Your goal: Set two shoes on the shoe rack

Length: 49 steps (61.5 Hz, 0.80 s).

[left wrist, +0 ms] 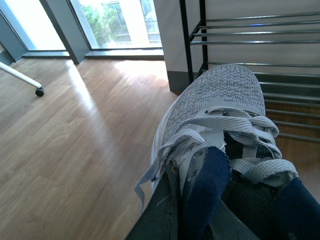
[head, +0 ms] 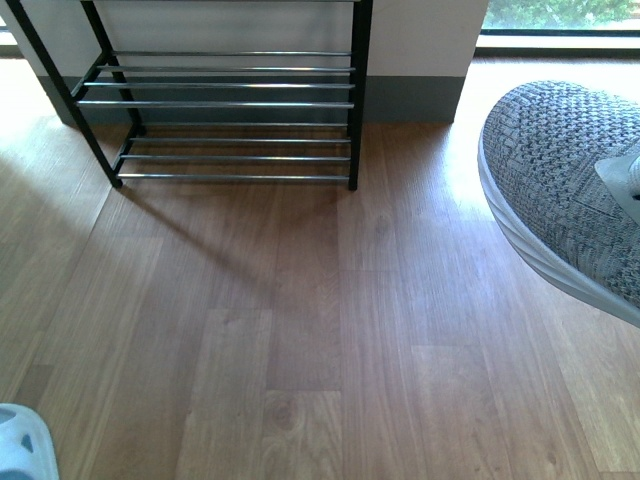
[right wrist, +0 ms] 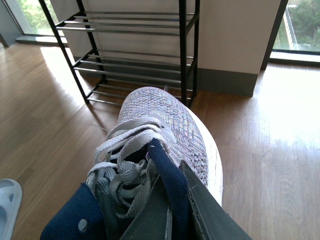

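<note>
Each arm holds one grey sneaker above the wood floor. In the left wrist view my left gripper (left wrist: 175,210) is shut on the navy collar of a grey sneaker (left wrist: 220,100) whose toe points at the shoe rack (left wrist: 240,42). My right gripper (right wrist: 167,200) is shut on the navy collar of the other grey sneaker (right wrist: 160,120), toe toward the shoe rack (right wrist: 135,50). The front view shows only that sneaker's toe (head: 565,190) at the right edge, and the shoe rack (head: 230,100) at the far left with bare chrome bars.
A pale blue-white slide sandal (head: 20,445) lies on the floor at the front view's lower left corner and shows again as the sandal (right wrist: 7,200) in the right wrist view. A white wall (head: 410,40) with grey skirting stands behind the rack. A white castor leg (left wrist: 25,80) is off to one side.
</note>
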### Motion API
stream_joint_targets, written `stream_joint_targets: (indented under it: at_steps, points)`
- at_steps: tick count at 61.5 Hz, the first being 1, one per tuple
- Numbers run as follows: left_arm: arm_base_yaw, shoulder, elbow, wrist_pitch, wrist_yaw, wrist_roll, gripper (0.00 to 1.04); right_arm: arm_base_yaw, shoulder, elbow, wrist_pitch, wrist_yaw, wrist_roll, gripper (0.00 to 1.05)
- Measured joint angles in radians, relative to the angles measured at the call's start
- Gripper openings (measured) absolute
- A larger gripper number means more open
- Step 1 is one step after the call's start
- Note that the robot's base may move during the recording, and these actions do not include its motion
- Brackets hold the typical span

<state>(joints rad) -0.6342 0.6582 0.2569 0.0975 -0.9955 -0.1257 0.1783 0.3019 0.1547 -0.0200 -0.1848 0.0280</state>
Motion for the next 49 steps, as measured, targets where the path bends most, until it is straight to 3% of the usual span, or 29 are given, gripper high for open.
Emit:
stream_joint_targets:
  at_steps: [49]
  points:
    - [-0.002, 0.003, 0.0, 0.0, 0.005, 0.0, 0.02, 0.0, 0.0, 0.0, 0.0, 0.008, 0.0, 0.01]
